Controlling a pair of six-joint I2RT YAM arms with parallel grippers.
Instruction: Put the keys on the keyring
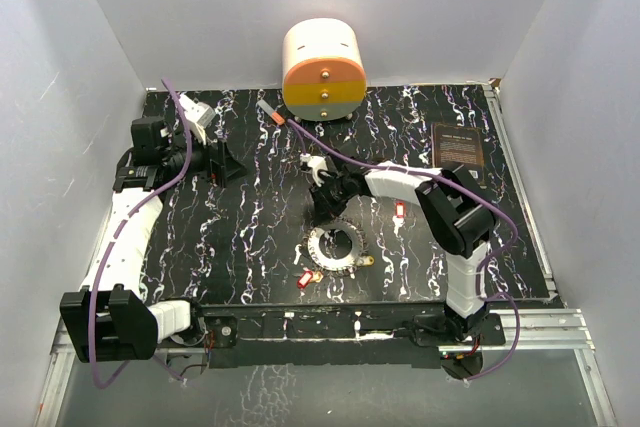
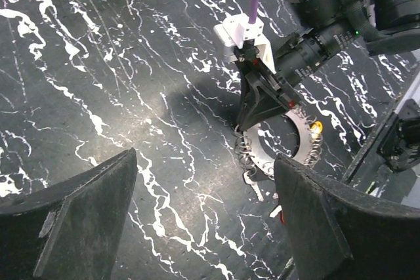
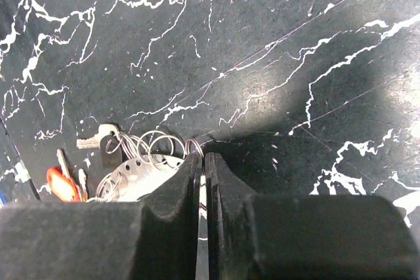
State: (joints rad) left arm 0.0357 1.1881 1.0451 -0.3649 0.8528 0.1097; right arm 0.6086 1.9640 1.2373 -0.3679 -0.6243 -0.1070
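Two arms bolted at the near edge of the desk (image 1: 250, 237). On the right: rises from the base, folds at the elbow and stretches left, wrist tipped steeply down, right tool (image 1: 320, 217) (image 3: 202, 162) standing nose-down at the far rim of the keyring (image 1: 318, 247) (image 2: 296, 132) (image 3: 138, 178). Clenched, fingers pressed almost together among the wire loops of that rim; cannot tell whether a loop is pinched. On the left: lies folded back along the left side, forearm low, left tool (image 1: 225, 160) (image 2: 205, 159) held above the desk, spread wide and grasping nothing, aimed toward the ring from well apart. Keyring flat on the desk near the front middle, dark hole facing up. Red key (image 1: 306, 278) (image 3: 60, 185) just beside its near-left rim, close to a silver key (image 3: 97, 138) touching the loops; yellow key (image 1: 368, 260) (image 2: 317, 126) at its right rim; second red key (image 1: 400, 210) alone on the desk further right, apart from the ring. At the back edge, cream-and-orange round drawer unit (image 1: 322, 70), fronts shut, inside hidden; grey marker pen (image 1: 272, 112) with orange tip lying just left of it.
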